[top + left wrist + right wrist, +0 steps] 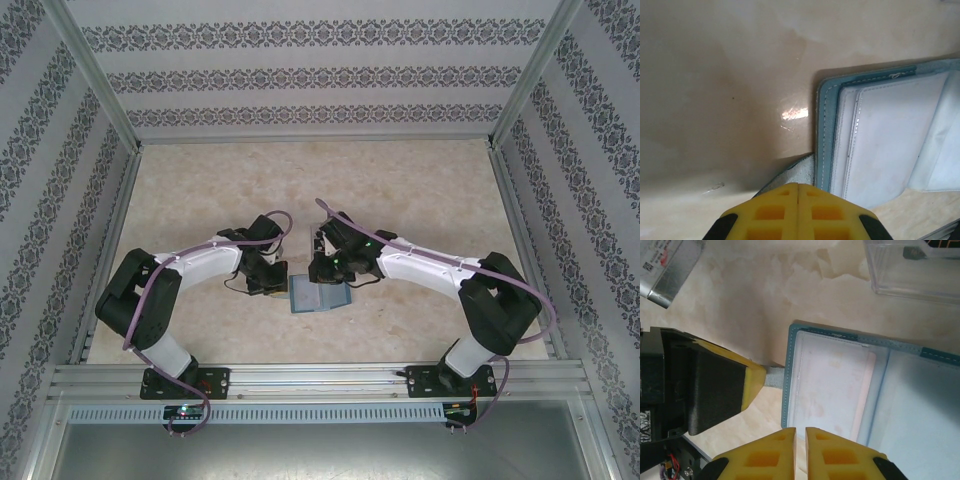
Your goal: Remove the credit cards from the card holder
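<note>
The teal card holder (318, 298) lies open on the table between both arms, its stitched rim (826, 130) running up the left wrist view. Pale, translucent plastic sleeves lie on its left panel and show in the left wrist view as the same sleeves. My left gripper (798, 187) is shut on the holder's grey side tab (799, 170); its yellow fingertip (754, 381) meets that tab (774, 376). My right gripper (800, 432) hovers at the panel's near edge, jaws a narrow slit apart, nothing seen between them.
A clear plastic box (912, 270) stands beyond the holder at the top right of the right wrist view. A thick silver metal piece with a printed white label (670, 270) lies at the top left. Patterned walls and metal rails enclose the beige table (400, 190).
</note>
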`<move>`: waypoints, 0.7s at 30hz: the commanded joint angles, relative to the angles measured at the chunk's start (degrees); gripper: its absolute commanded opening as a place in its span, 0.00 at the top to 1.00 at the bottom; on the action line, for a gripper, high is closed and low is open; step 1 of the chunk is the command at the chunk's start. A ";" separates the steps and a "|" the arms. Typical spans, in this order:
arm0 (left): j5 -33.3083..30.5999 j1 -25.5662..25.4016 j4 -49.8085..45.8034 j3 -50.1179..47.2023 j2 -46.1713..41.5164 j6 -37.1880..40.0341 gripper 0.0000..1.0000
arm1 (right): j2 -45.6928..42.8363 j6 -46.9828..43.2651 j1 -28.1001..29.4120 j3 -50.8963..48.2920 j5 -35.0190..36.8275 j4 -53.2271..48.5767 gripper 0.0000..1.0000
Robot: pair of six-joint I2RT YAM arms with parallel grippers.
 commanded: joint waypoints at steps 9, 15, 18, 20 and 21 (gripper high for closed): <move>-1.26 -0.48 2.13 -3.44 0.58 0.97 0.99 | 5.88 3.64 2.70 2.52 -1.23 1.19 0.80; -1.05 -0.50 3.01 -4.27 0.69 0.89 0.99 | 9.01 4.28 3.88 4.59 -1.66 1.42 0.77; -1.01 -0.48 3.12 -4.49 0.70 1.02 0.99 | 10.27 4.65 4.50 5.31 -1.94 2.05 0.77; -0.87 -0.51 3.15 -4.67 0.53 1.12 0.99 | 11.07 4.96 4.92 5.83 -1.97 2.45 0.76; -0.94 -0.49 3.27 -4.75 0.53 1.07 0.99 | 11.57 5.07 5.03 5.94 -2.10 2.59 0.76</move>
